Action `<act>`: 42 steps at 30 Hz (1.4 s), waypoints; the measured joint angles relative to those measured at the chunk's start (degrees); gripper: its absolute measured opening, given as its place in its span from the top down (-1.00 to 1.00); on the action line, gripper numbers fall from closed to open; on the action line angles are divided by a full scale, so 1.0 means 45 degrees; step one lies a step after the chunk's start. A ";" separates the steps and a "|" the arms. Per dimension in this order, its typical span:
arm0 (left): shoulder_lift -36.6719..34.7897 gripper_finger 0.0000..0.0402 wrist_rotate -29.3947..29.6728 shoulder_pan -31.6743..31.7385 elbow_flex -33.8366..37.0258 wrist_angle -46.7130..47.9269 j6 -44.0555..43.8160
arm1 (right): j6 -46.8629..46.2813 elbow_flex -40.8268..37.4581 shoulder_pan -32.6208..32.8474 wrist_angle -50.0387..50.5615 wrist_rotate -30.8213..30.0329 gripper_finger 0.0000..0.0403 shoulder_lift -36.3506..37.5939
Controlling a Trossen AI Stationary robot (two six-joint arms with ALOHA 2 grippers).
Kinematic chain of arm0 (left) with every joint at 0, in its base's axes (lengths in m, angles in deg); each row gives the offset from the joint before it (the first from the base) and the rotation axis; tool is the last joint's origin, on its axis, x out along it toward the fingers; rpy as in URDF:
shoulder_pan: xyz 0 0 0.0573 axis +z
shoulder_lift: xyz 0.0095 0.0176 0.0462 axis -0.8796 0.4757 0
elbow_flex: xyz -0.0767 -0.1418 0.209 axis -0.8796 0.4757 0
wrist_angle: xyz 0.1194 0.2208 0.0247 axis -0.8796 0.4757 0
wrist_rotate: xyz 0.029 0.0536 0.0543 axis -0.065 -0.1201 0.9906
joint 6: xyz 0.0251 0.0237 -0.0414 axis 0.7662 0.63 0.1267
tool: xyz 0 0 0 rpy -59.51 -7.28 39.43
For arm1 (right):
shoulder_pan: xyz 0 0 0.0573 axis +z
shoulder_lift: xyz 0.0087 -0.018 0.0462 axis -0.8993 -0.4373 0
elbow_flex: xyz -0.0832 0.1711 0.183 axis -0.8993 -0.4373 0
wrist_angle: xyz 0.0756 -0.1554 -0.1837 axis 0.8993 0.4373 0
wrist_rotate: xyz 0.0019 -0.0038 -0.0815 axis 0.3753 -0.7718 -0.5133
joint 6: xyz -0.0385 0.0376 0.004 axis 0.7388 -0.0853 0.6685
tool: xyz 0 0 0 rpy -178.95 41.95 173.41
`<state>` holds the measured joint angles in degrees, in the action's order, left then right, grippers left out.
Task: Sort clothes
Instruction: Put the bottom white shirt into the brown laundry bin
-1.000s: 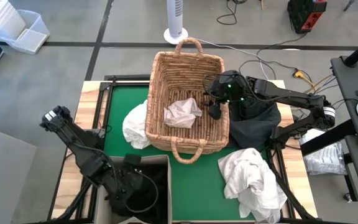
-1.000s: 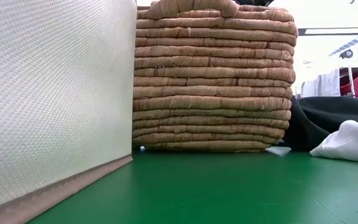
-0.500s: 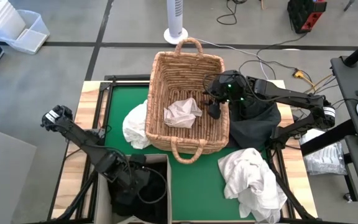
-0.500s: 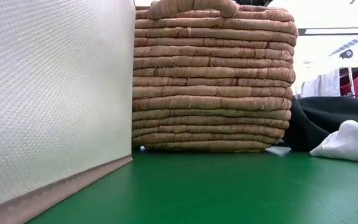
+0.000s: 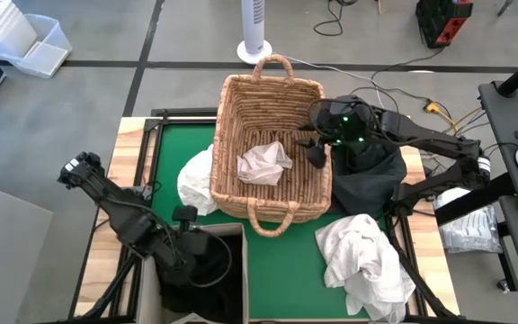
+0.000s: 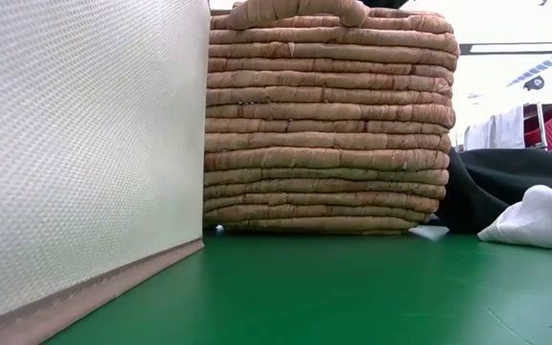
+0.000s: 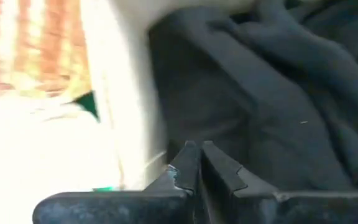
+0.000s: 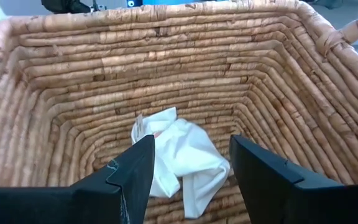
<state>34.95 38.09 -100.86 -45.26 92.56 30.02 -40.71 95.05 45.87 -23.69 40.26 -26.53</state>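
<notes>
1. Clothes are spread in 5 spots: 1 white garment (image 5: pixel 263 164) lies on the floor of the wicker basket (image 5: pixel 241 103), another white garment (image 5: pixel 194 183) sits on the green mat just beside the basket's left wall, a bigger white heap (image 5: pixel 367 261) lies near the mat's front right, a dark garment (image 5: pixel 371 175) is bunched against the basket's right wall, and dark fabric (image 7: pixel 278 106) fills the beige fabric bin (image 5: pixel 237 270).
2. Right gripper (image 5: pixel 317 151) hangs over the basket's right rim, part open and holding nothing; in its wrist view the white garment (image 8: pixel 179 155) is framed between the 2 fingers (image 8: pixel 129 180), well below them.
3. Left gripper (image 7: pixel 196 163) is down in the bin over the dark fabric, clenched, fingers touching; nothing is seen pinched between them.
4. Risk: a descent this close to the right wall could snag a finger on the woven rim or shove the basket.
5. Risk: a shallow pinch on the crumpled cloth could slip, or only 1 loose fold could be lifted.
6. Risk: the left arm could drag the soft bin wall or pull fabric out on exit.
7. Room: the basket interior is otherwise bare, so a centred approach is open; green mat (image 5: pixel 281 261) is free between bin and white heap; the right edge is crowded by dark cloth.
</notes>
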 joint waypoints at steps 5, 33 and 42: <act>-0.0012 1.00 0.1342 -0.0186 -0.0883 0.0829 0.0263 | -0.0012 0.0005 0.0284 0.0844 0.0000 0.07 0.0747; -0.0770 1.00 0.9988 -0.1221 -0.2301 0.2991 0.1685 | -0.4080 -0.1408 0.6111 0.8142 0.0290 0.16 0.2799; -0.1088 1.00 1.0088 -0.1221 -0.2263 0.2991 0.1309 | -0.8465 -0.2923 1.0485 0.8174 0.0326 0.10 0.2416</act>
<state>30.06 83.48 -106.35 -55.44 106.02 35.91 -78.80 81.90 93.06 13.09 41.73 -15.66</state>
